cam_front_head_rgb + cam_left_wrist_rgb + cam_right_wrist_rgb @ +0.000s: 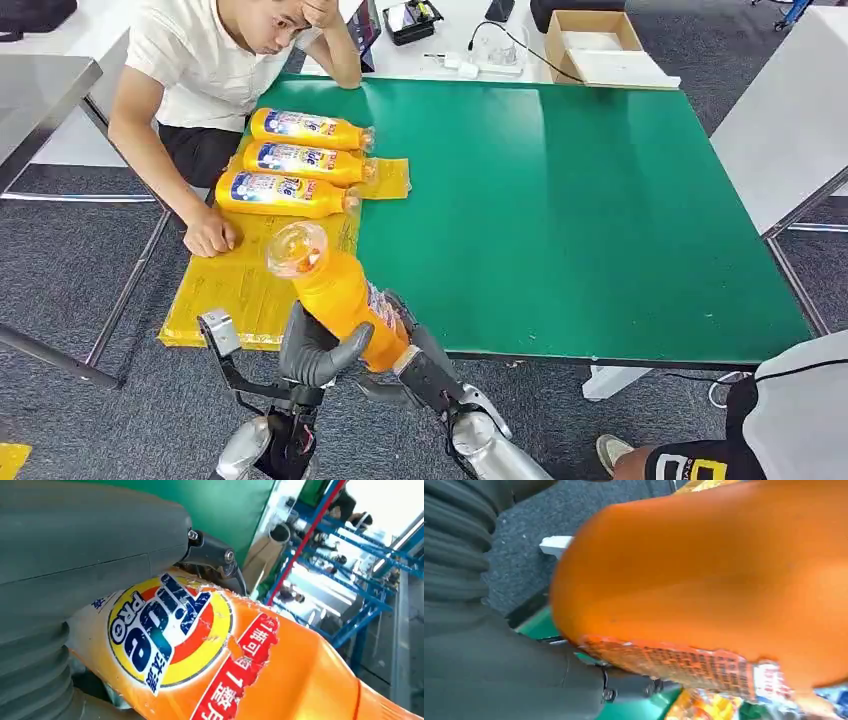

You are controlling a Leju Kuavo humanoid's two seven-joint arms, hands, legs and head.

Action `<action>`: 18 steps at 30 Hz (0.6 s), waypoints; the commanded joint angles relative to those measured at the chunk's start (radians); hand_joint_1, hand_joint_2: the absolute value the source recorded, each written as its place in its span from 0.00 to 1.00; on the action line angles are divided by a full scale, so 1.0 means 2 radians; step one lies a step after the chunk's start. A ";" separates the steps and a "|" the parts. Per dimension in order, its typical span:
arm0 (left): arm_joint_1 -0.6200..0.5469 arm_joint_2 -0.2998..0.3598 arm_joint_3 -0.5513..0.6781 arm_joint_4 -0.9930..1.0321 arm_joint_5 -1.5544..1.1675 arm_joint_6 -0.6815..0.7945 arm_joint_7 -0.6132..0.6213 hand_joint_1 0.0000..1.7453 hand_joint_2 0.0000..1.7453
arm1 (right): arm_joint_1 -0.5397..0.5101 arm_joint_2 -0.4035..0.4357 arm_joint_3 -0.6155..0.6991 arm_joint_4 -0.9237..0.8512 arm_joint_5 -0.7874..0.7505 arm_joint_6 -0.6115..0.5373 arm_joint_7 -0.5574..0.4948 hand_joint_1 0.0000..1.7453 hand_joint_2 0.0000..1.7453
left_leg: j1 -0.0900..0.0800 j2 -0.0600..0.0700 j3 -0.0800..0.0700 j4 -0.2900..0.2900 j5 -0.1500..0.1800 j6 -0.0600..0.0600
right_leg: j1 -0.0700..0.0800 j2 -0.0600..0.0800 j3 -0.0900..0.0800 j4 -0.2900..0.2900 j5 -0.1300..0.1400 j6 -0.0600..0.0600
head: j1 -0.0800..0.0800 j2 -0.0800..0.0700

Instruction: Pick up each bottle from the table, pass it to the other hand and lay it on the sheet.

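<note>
- Your two hands meet at the near edge of the green table (600,200), both on one orange bottle (340,295).
- Left hand (318,352): the grey thumb and fingers are wrapped round the lower body of the bottle from the left side. In the left wrist view the thumb (90,540) lies against the round blue-and-yellow label (170,630).
- Right hand (415,355): dark fingers lie against the bottle's right side, beside the printed label strip. In the right wrist view the bottle's orange body (724,570) sits right against this hand; you can see contact, but how far the fingers close round it you cannot tell.
- The held bottle stands tilted, its clear cap (297,248) pointing up and away from you, above the near corner of the yellow sheet (230,290).
- Three more orange bottles lie side by side on the far part of the sheet: nearest one (285,193), middle one (305,160), farthest one (310,128). Caps point right.
- A person in a white shirt (200,50) sits at the table's left side, one hand (210,235) resting on the sheet's edge.
- A cardboard box (595,45) sits beyond the table's far edge.
</note>
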 commanded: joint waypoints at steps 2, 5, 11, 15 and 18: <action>-0.024 0.010 0.007 0.009 -0.023 0.024 -0.006 1.00 1.00 | 0.010 -0.024 -0.003 -0.013 0.000 -0.012 0.005 0.00 1.00 | 0.000 -0.001 0.002 0.000 0.000 -0.001 | 0.000 -0.001 0.002 0.000 -0.001 -0.001 | 0.000 0.000; -0.024 0.010 0.007 0.009 -0.023 0.024 -0.006 1.00 1.00 | 0.010 -0.024 -0.003 -0.013 0.000 -0.012 0.005 0.00 1.00 | 0.000 0.000 0.001 0.000 0.000 -0.001 | 0.000 -0.001 0.002 0.000 -0.001 -0.001 | 0.000 0.000; -0.037 0.008 0.050 0.023 -0.015 0.058 0.013 1.00 1.00 | 0.033 -0.039 0.004 -0.084 0.028 -0.054 -0.016 0.00 0.00 | 0.000 0.000 0.001 0.000 0.000 -0.001 | 0.000 -0.001 0.002 0.000 -0.001 -0.001 | 0.000 0.000; -0.074 0.008 0.081 0.062 -0.118 0.167 -0.033 1.00 1.00 | 0.059 -0.049 0.009 -0.191 0.041 -0.100 -0.036 0.00 1.00 | 0.000 -0.001 0.001 0.000 0.000 -0.001 | 0.000 -0.001 0.001 0.000 0.000 -0.001 | 0.000 0.000; -0.106 0.009 0.095 0.103 -0.257 0.290 -0.071 0.98 1.00 | 0.065 -0.067 0.043 -0.306 -0.041 -0.104 -0.036 0.00 1.00 | 0.000 -0.001 0.000 0.000 0.000 -0.001 | 0.000 -0.001 0.000 0.000 0.000 -0.001 | 0.000 0.000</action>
